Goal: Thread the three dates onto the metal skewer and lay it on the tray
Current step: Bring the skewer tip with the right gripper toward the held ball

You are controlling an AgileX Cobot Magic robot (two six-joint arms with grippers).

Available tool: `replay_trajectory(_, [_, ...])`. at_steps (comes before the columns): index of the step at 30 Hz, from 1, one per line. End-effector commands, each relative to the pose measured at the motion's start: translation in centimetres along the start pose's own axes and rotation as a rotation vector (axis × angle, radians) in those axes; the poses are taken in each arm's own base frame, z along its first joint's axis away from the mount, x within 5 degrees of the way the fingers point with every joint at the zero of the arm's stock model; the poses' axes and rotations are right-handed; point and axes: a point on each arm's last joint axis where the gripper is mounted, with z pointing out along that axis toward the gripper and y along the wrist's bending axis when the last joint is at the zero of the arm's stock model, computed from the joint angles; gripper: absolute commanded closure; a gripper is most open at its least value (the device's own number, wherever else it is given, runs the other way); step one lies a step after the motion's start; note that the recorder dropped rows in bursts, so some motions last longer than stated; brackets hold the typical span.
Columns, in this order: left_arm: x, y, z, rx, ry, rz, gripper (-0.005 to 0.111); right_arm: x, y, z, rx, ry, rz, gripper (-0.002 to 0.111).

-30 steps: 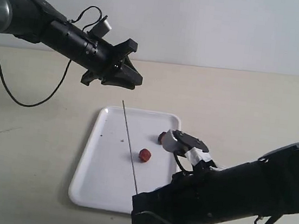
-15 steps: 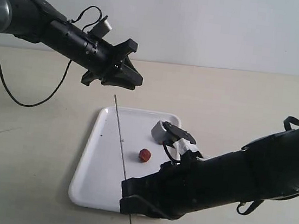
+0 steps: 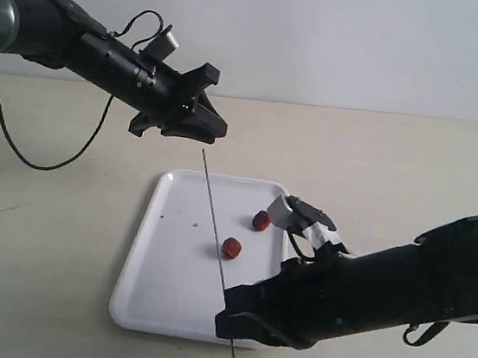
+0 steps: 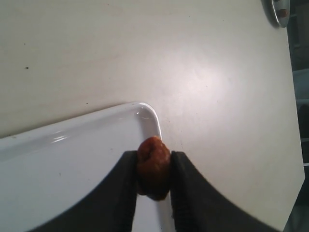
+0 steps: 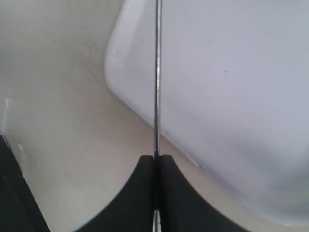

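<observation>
Metal skewer [image 3: 214, 228], pinched near its lower end by the right gripper [image 5: 155, 162], slants up over the tray [image 3: 147, 255], its free tip aimed at and near the left gripper [image 3: 214, 131]; that gripper clamps one date [image 4: 153, 166]; a second date [image 3: 231, 247] and a third date [image 3: 261, 220] lie on the tray

No readable text, number or brand is being shown on the tray [image 3: 167, 266], the left gripper [image 3: 217, 129] or the right gripper [image 3: 227, 313].
</observation>
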Motion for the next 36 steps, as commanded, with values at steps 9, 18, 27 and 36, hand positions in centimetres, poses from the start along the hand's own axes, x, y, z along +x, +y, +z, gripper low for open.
replay_trajectory(9, [-0.2, -0.3, -0.4, 0.000, -0.016, 0.014, 0.081, -0.7, -0.5, -0.1, -0.003, -0.019, -0.014, 0.108])
replay_trajectory(18, [-0.2, -0.3, -0.4, 0.002, -0.014, 0.013, 0.081, -2.1, -0.3, 0.0, 0.007, -0.052, -0.030, 0.108])
replay_trajectory(27, [-0.2, -0.3, -0.4, 0.002, -0.014, 0.013, 0.081, -1.9, -1.2, 0.5, 0.058, -0.042, -0.006, 0.108])
replay_trajectory(36, [-0.1, -0.4, -0.4, 0.005, -0.010, 0.013, 0.081, -1.9, -1.5, 0.8, 0.062, -0.031, 0.014, 0.108])
